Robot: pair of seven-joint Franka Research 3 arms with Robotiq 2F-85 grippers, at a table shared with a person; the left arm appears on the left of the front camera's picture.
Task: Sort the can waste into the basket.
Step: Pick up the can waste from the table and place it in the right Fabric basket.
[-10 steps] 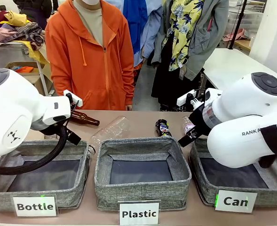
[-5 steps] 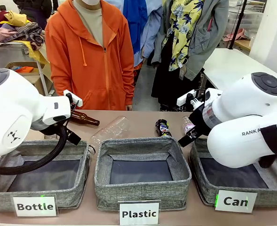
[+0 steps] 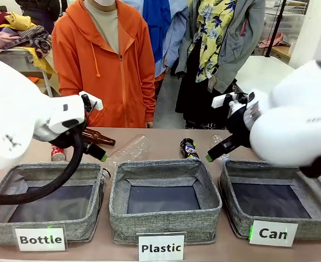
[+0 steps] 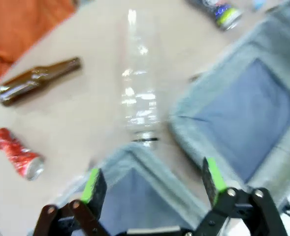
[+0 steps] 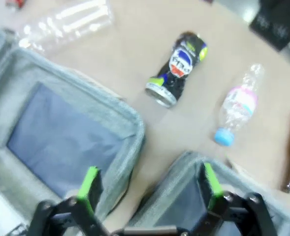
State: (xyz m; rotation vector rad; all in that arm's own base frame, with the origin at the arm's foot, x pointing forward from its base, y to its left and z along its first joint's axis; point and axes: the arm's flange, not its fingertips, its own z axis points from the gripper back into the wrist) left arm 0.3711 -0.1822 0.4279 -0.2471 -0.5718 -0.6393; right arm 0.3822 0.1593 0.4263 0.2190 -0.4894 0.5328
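Here, "Can" label [image 3: 273, 233] on basket [image 3: 315, 227].

The left bin [image 3: 1, 231] reads "Bottle", the middle bin [image 3: 122, 222] "Plastic", the basket [image 3: 314, 228] "Can".

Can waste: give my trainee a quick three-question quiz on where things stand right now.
1. True or false: the black can lies inside the Can basket.
2. The red can lies on the table nearest which basket? A Bottle, B Plastic, C Can.
3. Fill in: the left gripper and the right gripper both stand ___.
Key: 1 false, it lies on the table; 2 A, the Bottle basket; 3 open, holding nothing.
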